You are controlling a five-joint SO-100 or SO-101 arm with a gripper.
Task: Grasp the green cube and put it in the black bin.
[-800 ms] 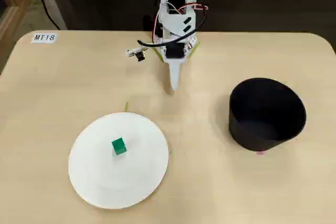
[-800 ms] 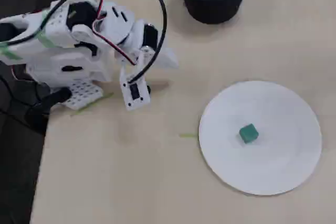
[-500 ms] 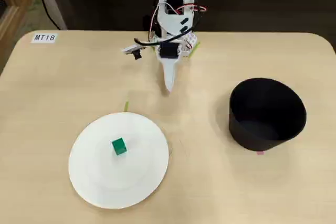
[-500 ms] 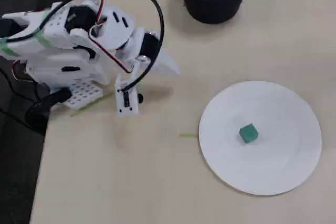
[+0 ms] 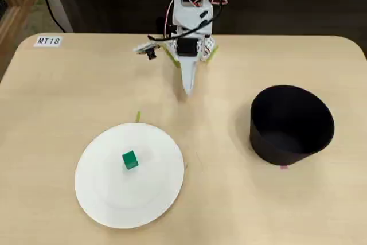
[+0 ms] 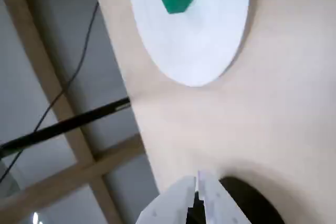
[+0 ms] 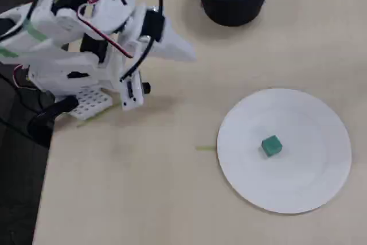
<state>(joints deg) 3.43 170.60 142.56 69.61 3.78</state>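
Green cube (image 5: 130, 160) on plate (image 5: 109, 199), pincer (image 5: 187, 88) closed

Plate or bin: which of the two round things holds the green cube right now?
The white plate holds the green cube, near its middle. The black bin is an upright, dark container, apart from the plate.
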